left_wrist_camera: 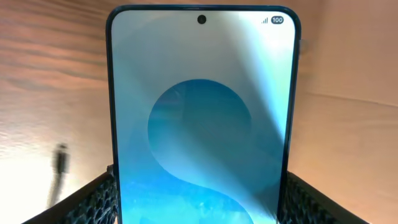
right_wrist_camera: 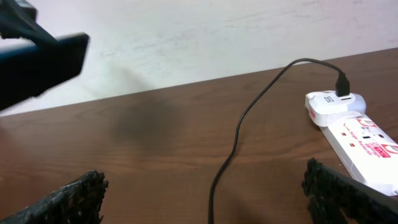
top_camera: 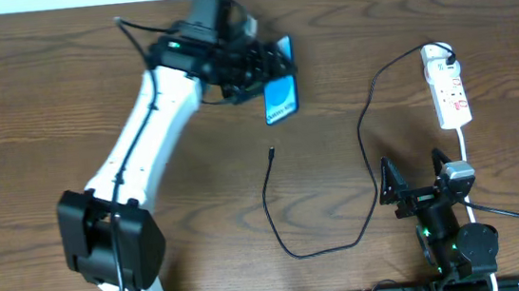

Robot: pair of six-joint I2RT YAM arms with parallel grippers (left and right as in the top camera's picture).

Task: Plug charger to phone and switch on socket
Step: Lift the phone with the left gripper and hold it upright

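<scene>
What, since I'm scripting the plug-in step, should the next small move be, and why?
Probably move the right gripper to the charger's connector tip: it lies loose on the table, the left gripper is shut on the phone, and the right gripper is open, holding nothing.

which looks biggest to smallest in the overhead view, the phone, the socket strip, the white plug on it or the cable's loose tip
1. socket and phone: about alike; the phone is partly hidden in the left hand and maybe nearer the camera, so no ranking
2. white plug
3. charger tip
</scene>
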